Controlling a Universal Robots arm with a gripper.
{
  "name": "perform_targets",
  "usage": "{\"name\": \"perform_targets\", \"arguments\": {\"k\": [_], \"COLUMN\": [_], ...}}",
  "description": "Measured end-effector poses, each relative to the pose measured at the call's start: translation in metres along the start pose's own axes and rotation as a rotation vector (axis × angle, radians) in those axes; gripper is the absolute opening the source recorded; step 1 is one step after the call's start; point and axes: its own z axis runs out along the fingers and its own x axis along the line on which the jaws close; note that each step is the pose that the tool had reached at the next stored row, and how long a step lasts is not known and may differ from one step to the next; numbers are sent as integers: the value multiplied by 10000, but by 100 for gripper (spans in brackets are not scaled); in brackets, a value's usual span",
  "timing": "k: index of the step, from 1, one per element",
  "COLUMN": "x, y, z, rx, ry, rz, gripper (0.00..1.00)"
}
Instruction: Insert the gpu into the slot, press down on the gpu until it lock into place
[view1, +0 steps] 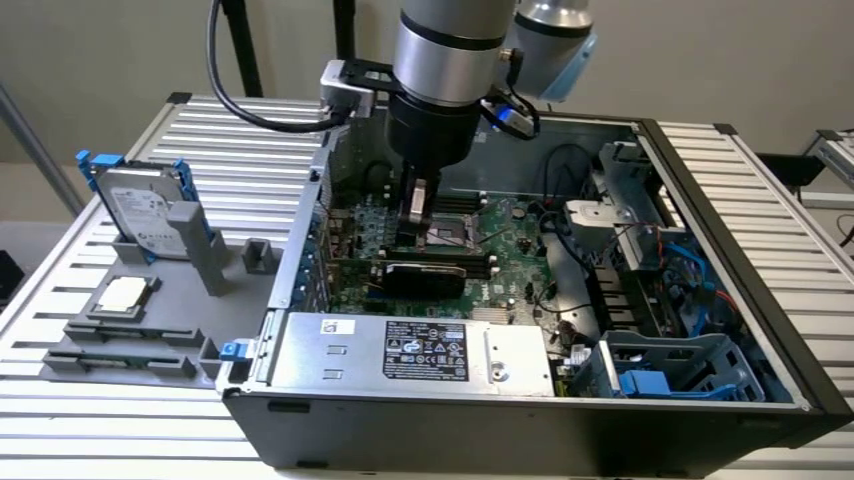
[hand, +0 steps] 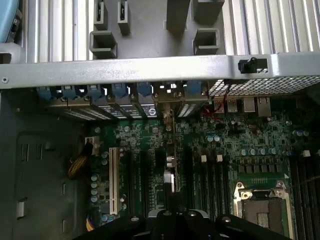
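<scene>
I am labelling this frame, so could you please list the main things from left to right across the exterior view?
Hard drive → processor chip → gpu, gripper just above it → blue drive cage.

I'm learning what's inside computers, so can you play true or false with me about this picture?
1. The gripper reaches down into the open computer case, over the gpu. True.
2. The gpu lies outside on the table. False: it sits on the green motherboard inside the case.
3. A silver labelled box sits inside the case. True.
4. The hard drive is inside the case. False: it stands in a grey holder on the table, at the exterior view's left.
</scene>
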Motion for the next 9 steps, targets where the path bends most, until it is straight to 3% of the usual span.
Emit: {"name": "perform_targets", "arguments": {"k": [2,9], "x": [-4,-5], "y": [-58,-77], "z": [-11,-18], "rx": [43,31], "ry": [-11,-57], "rz": [-6,-20], "gripper": [11,11]}}
